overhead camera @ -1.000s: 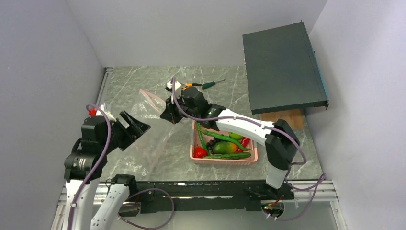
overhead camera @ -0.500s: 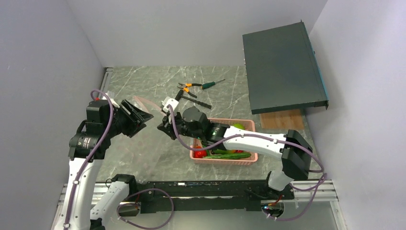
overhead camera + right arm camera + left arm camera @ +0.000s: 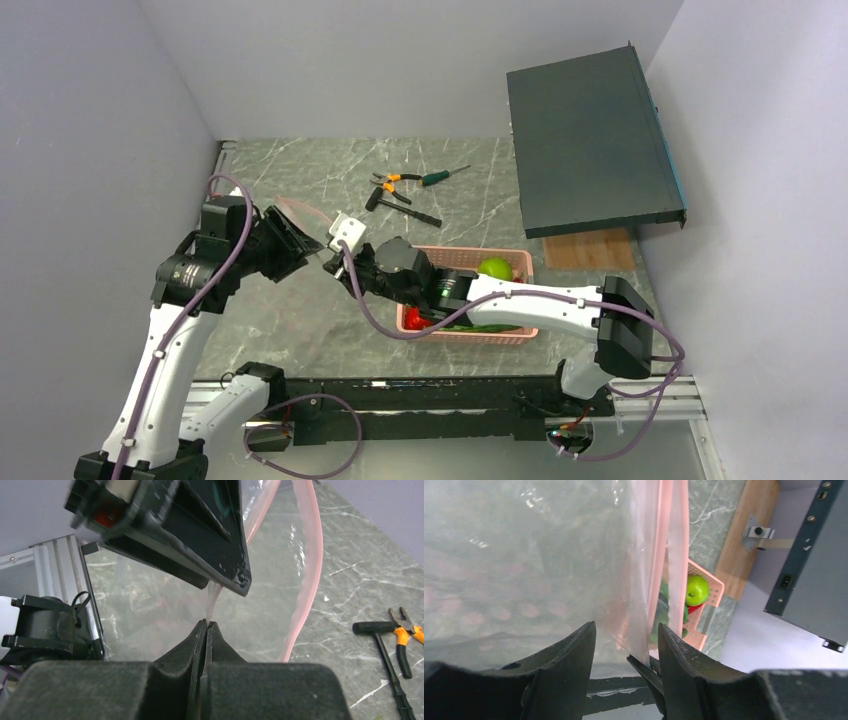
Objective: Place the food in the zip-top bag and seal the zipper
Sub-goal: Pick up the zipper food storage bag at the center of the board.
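By my reading the task had barely begun. No food was inside the zip-top bag, and the zipper was unsealed, its two pink bands standing apart in the left wrist view. All the food in view lay in the pink basket near the worktop's front edge, right of middle. There were red pieces at its near left corner, long green peppers along its near side and the green apple at its far side. The bag hung raised over the worktop left of the basket, between the two grippers. Spreading the mouth, loading every piece and pressing the strip shut were all left to do.

The right gripper was clenched on a thin fold of the bag's film, which rose from its closed tips. Just beyond it, the left gripper stood about half parted, astride the bag's edge beside the pink strip. As far as its wrist view showed, the film ran between its fingers unpinched. Pliers and other tools lay toward the far edge.
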Available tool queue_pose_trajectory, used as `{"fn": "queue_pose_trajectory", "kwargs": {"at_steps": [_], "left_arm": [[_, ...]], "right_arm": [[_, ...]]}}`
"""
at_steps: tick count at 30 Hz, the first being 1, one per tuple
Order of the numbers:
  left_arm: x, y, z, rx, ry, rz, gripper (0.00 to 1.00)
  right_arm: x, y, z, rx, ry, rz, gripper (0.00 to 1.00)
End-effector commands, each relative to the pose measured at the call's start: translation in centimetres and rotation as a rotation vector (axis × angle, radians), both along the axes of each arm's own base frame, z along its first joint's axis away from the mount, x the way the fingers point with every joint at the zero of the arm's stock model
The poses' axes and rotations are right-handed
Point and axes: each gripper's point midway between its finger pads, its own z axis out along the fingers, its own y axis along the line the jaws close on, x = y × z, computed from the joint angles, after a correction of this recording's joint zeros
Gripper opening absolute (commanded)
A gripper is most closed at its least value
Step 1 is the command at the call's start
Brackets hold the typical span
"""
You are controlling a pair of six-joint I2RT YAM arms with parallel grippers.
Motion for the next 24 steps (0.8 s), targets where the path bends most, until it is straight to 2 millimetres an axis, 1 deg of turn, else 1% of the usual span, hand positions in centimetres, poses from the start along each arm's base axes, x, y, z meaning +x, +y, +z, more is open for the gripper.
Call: {"fn": "queue_pose_trajectory", "kwargs": {"at_steps": [1, 4, 6, 8, 10, 12, 13, 14, 15, 16, 17, 18, 19, 20, 22, 24], "left_arm": [[-0.1, 1.3, 0.2, 0.096, -0.018, 0.038, 0.54], [0.1, 1.4, 0.1, 0.116, -0.027, 0.032, 0.52], [0.0, 1.7, -0.2, 0.149, -0.02, 0.02, 0.49], [0.0, 2.0, -0.1, 0.18, -0.019, 0.014, 0.4], [-0.2, 2.2, 0.2, 0.207, -0.034, -0.01, 0.24], [-0.4, 2.4, 0.6, 0.235, -0.055, -0.036, 0.12], [-0.4, 2.9, 0.9, 0.27, -0.066, -0.033, 0.08], [-0.5, 3.4, 1.1, 0.304, -0.072, -0.036, 0.05], [-0.6, 4.0, 1.4, 0.342, -0.076, -0.041, 0.03], [-0.8, 4.4, 1.5, 0.38, -0.073, -0.052, 0.02], [-0.9, 4.9, 1.7, 0.419, -0.069, -0.065, 0.0], [-1.0, 5.3, 1.8, 0.457, -0.061, -0.082, 0.0], [-1.2, 5.7, 1.8, 0.493, -0.046, -0.104, 0.0], [-1.3, 6.0, 1.8, 0.529, -0.03, -0.122, 0.0], [-1.4, 6.8, 1.6, 0.594, 0.009, -0.157, 0.0], [-1.5, 7.5, 1.4, 0.653, 0.047, -0.184, 0.0]], "right_arm": [[0.0, 0.6, 4.5, 0.078, -0.088, -0.044, 0.0], [-0.5, 1.1, 4.5, 0.069, -0.104, -0.045, 0.0], [-0.9, 1.3, 4.6, 0.071, -0.106, -0.044, 0.0], [-1.1, 1.5, 4.7, 0.073, -0.1, -0.04, 0.0], [-1.5, 1.9, 4.6, 0.076, -0.086, -0.031, 0.0], [-1.9, 2.2, 4.5, 0.072, -0.059, -0.02, 0.0], [-2.0, 2.3, 4.4, 0.071, -0.039, -0.017, 0.01], [-2.2, 2.3, 4.3, 0.072, -0.011, -0.014, 0.08], [-2.5, 2.3, 4.4, 0.074, 0.013, -0.01, 0.19], [-2.7, 2.2, 4.6, 0.076, 0.035, -0.005, 0.25], [-3.1, 2.1, 4.5, 0.066, 0.065, 0.005, 0.34], [-3.3, 1.9, 5.1, 0.069, 0.09, 0.009, 0.42], [-3.5, 1.7, 5.6, 0.074, 0.117, 0.004, 0.45], [-3.7, 1.0, 5.1, 0.039, 0.149, -0.002, 0.48], [-4.2, -0.3, 5.7, 0.042, 0.188, 0.006, 0.54], [-4.2, -1.9, 6.3, 0.06, 0.22, -0.003, 0.57]]}}
